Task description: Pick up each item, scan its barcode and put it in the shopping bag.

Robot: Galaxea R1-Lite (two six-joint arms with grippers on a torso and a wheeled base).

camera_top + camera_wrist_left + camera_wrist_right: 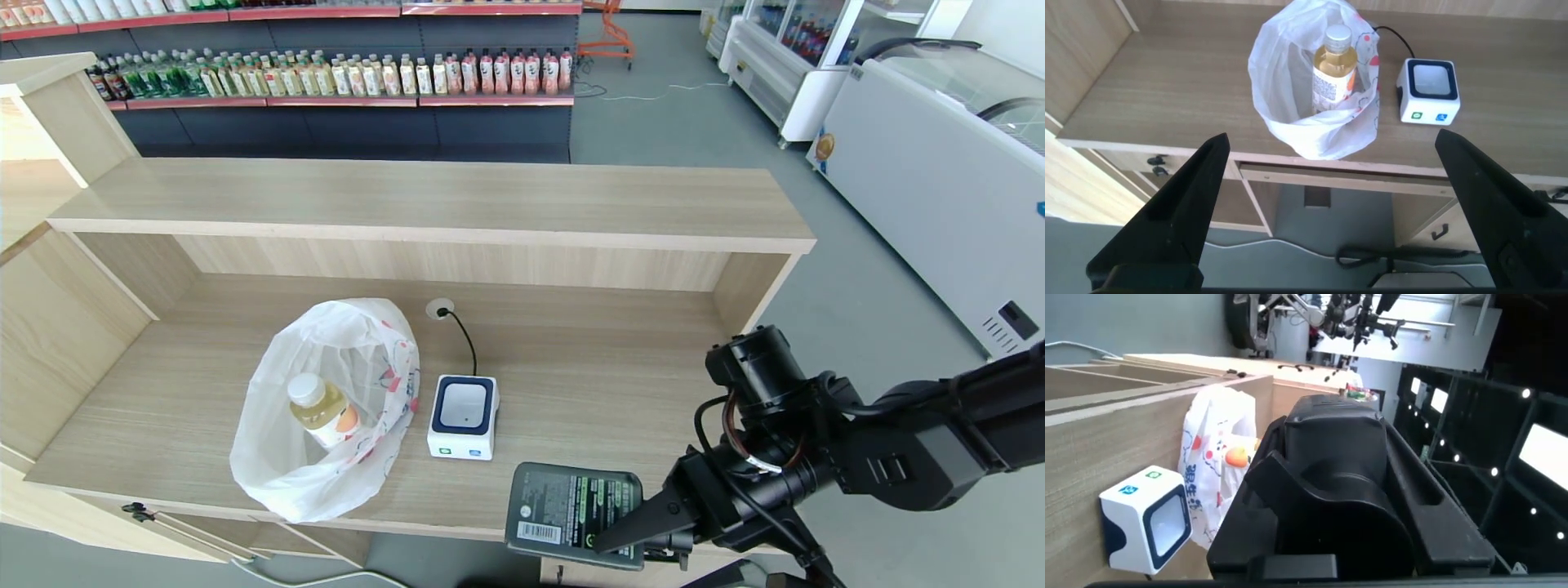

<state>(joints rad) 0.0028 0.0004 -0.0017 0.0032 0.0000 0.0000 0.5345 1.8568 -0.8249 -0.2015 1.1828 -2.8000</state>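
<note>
A white plastic shopping bag (326, 408) stands open on the counter's lower shelf, with a yellow drink bottle (320, 407) upright inside it. Just to its right sits the white barcode scanner (463, 416), window facing up. My right gripper (633, 535) is shut on a dark flat pouch (571, 506), held over the counter's front edge to the right of the scanner, with its barcode label facing up. In the right wrist view the pouch (1331, 449) looms close, the scanner (1147, 518) and bag (1212, 457) beyond it. My left gripper (1331, 212) hangs open before the counter front, facing the bag (1290, 106), bottle (1333, 69) and scanner (1429, 91).
A black cable runs from the scanner to a grommet hole (440, 308) at the back. A raised top shelf (424, 204) and side walls enclose the work surface. Drawers (1323, 175) sit under the counter front. Chest freezers (939, 163) stand to the right, with bottle shelves (326, 73) behind.
</note>
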